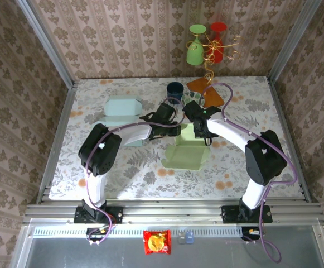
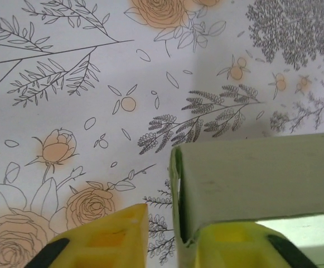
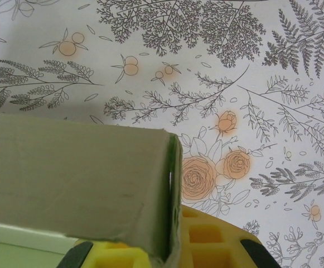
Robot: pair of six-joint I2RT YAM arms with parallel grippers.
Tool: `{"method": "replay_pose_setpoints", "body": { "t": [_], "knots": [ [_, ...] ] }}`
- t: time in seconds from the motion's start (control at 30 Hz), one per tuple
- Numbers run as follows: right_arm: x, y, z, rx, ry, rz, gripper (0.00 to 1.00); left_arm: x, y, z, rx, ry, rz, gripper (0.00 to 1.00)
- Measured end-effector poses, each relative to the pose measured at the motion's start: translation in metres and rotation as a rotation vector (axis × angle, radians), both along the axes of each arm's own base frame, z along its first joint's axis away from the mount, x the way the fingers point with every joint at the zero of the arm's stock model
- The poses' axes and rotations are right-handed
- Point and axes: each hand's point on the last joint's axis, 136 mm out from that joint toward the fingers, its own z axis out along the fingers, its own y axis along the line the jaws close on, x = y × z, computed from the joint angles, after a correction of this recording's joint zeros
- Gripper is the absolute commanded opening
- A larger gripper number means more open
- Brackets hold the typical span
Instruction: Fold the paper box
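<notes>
- Your paper box [image 1: 187, 156], pale green, lies on the flowered table [image 1: 122, 173] just on the near side of the dark cup [image 1: 175, 89]. Its flat panel spreads away from the cup, and one flap stands up at the end closest to it.
- Your left gripper [image 1: 170, 127] is at that raised end, on the near side of the cup and a little to its left.
- In the left wrist view, its yellow fingers [image 2: 103, 240] stand apart. The flap's edge lies against one of them, and a strip of bare tablecloth shows before the other, so this grip is released.
- Your right gripper [image 1: 198, 125] is on the near side of the cup and a little to its right.
- In the right wrist view, the flap's folded wall runs down between the yellow fingers [image 3: 212, 240], which are clenched on the paper box.
- A second pale box [image 1: 121, 110] sits to the left of the cup.
</notes>
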Motion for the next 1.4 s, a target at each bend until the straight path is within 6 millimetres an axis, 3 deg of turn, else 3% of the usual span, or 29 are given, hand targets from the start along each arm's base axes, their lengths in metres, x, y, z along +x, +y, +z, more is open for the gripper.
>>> {"method": "replay_pose_setpoints", "body": {
  "t": [0.23, 0.57, 0.73, 0.87, 1.1, 1.37, 1.4],
  "knots": [
    [-0.002, -0.005, -0.004, -0.006, 0.02, -0.016, 0.0, -0.007, 0.002, -0.009, -0.022, 0.036, -0.027, 0.45],
    [-0.004, -0.009, -0.005, -0.008, 0.03, -0.034, 0.0, -0.028, 0.0, -0.021, -0.034, 0.088, -0.09, 0.47],
    [-0.005, -0.009, -0.005, -0.01, 0.034, -0.036, 0.0, -0.035, -0.003, -0.023, -0.027, 0.088, -0.116, 0.36],
    [-0.005, -0.008, -0.006, -0.007, 0.038, -0.035, 0.0, -0.042, -0.006, -0.025, -0.01, 0.087, -0.139, 0.2],
    [-0.008, -0.007, -0.011, 0.006, 0.056, -0.048, 0.0, -0.044, -0.008, -0.024, 0.059, 0.05, -0.134, 0.0],
    [-0.008, -0.004, -0.012, 0.027, 0.054, -0.063, 0.0, -0.041, -0.004, -0.024, 0.113, 0.02, -0.103, 0.0],
    [-0.008, -0.004, -0.012, 0.027, 0.054, -0.064, 0.0, -0.042, -0.004, -0.024, 0.115, 0.019, -0.104, 0.05]
  ]
}}
